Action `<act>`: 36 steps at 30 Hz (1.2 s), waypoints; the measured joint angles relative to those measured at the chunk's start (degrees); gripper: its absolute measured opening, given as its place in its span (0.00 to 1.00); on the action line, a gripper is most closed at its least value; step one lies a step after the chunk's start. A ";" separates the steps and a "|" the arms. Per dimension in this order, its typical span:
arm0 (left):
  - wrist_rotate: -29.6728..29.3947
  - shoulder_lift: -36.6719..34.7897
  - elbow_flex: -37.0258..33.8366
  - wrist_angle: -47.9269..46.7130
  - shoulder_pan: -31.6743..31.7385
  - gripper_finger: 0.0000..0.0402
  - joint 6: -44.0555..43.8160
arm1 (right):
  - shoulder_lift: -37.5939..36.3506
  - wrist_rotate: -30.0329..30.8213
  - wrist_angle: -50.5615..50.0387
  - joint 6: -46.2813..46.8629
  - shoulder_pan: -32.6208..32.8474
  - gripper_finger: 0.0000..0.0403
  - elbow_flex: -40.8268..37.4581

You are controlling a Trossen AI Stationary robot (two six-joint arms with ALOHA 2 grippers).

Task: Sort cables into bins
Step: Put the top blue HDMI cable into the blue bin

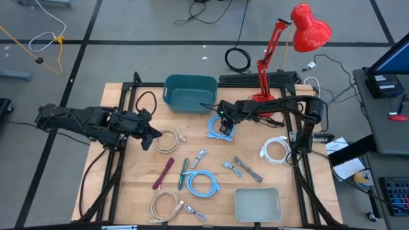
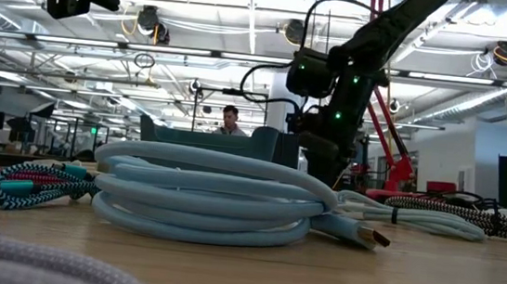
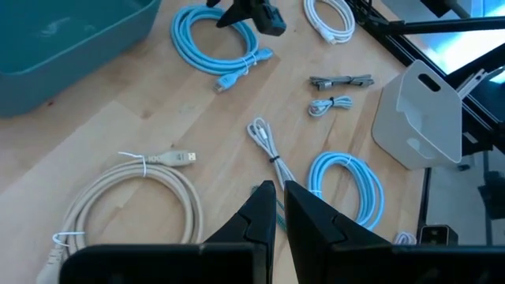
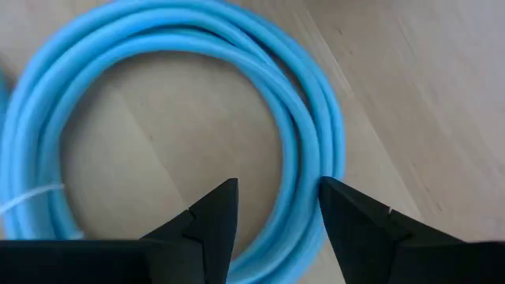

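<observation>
My right gripper (image 1: 222,121) (image 4: 278,185) is open just above a light blue coil (image 1: 220,130) (image 4: 173,63) lying flat near the dark teal tub (image 1: 190,92). Its fingers stand on either side of the coil's bundled strands (image 4: 304,170) without visibly touching them. My left gripper (image 1: 152,135) (image 3: 276,188) is shut and hovers beside a beige coil (image 1: 168,140) (image 3: 130,201). A second light blue coil (image 1: 203,183), a second beige coil (image 1: 164,206), a white coil (image 1: 275,151), and maroon (image 1: 164,172), teal (image 1: 184,172) and grey (image 1: 248,169) pieces lie on the table. The pale grey tray (image 1: 257,204) sits at the near edge.
A red lamp (image 1: 307,29) stands at the far right on its base, with its black cord in front of it. A black coiled cord (image 1: 238,59) lies on the floor beyond the table. A person (image 2: 229,119) shows far behind the table in the low view.
</observation>
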 joint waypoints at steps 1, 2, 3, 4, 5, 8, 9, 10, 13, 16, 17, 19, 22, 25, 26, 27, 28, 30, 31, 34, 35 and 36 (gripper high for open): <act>-0.02 0.00 0.00 0.00 -0.34 0.08 -0.16 | 0.52 0.12 0.18 -0.01 0.00 0.43 0.00; -0.02 0.00 0.00 0.02 -0.57 0.08 -0.21 | 0.84 0.18 0.39 0.06 0.00 0.43 0.02; -0.04 0.00 0.00 0.02 -0.72 0.08 -0.24 | 1.06 0.14 0.54 0.14 0.00 0.43 0.04; -0.04 0.00 0.00 0.02 -0.93 0.08 -0.27 | 1.18 -0.18 0.64 0.18 0.00 0.43 0.09; -0.04 0.00 0.00 0.01 -1.10 0.08 -0.34 | 1.37 -0.90 0.96 0.15 0.00 0.43 0.09; -0.22 0.00 0.00 0.00 -1.45 0.08 -0.41 | 1.80 -2.59 2.39 0.49 -0.06 0.43 0.17; -0.26 0.00 0.00 0.02 -1.47 0.08 -0.47 | 1.81 -2.70 2.59 0.67 -0.04 0.43 0.17; -0.28 0.00 0.00 0.00 -1.49 0.08 -0.59 | 1.82 -2.73 2.84 0.99 -0.04 0.43 0.15; -0.52 0.00 0.00 0.01 -1.49 0.08 -0.78 | 1.86 -2.66 3.21 1.75 -0.04 0.43 0.11; -0.61 0.00 0.00 0.04 -1.49 0.08 -0.80 | 1.88 -2.65 3.24 1.83 -0.04 0.40 0.03; -0.61 0.00 0.00 0.07 -1.49 0.08 -0.80 | 1.88 -2.63 3.45 1.83 -0.04 0.39 -0.10; -0.61 0.00 0.00 0.09 -1.47 0.08 -0.83 | 1.88 -2.58 4.27 1.84 -0.04 0.35 -0.70; -0.61 0.00 0.00 0.13 -1.45 0.08 -1.25 | 1.92 -2.51 4.74 1.85 -0.02 0.28 -1.73; -0.59 0.00 0.00 0.36 -1.45 0.08 -1.29 | 1.95 -2.33 4.72 2.72 -0.02 0.19 -2.88; -0.59 0.00 0.00 0.64 -1.45 0.08 -1.30 | 1.95 -2.30 4.72 3.04 -0.04 0.17 -3.24; -0.59 0.00 0.00 1.01 -1.45 0.08 -1.29 | 1.97 -2.34 4.78 3.13 -0.04 0.14 -3.57; -0.59 0.00 0.02 1.25 -1.45 0.08 -1.27 | 1.99 -2.38 5.00 3.14 -0.04 0.12 -3.91; -0.59 0.00 0.02 1.58 -1.45 0.08 -1.22 | 1.99 -2.48 5.39 3.19 0.00 0.08 -4.55; -0.59 0.00 0.02 1.76 -1.45 0.08 -1.22 | 1.99 -2.57 5.46 3.19 0.00 0.07 -4.75; -0.59 0.00 0.02 2.81 -1.45 0.08 -1.20 | 1.99 -2.70 5.46 3.19 0.00 0.04 -5.37; -0.59 -0.02 0.02 2.97 -1.45 0.08 -1.20 | 1.99 -2.70 5.47 3.19 0.00 0.04 -5.61; -0.59 0.00 0.02 3.02 -1.45 0.08 -1.20 | 1.99 -2.70 5.48 3.19 0.00 0.04 -5.84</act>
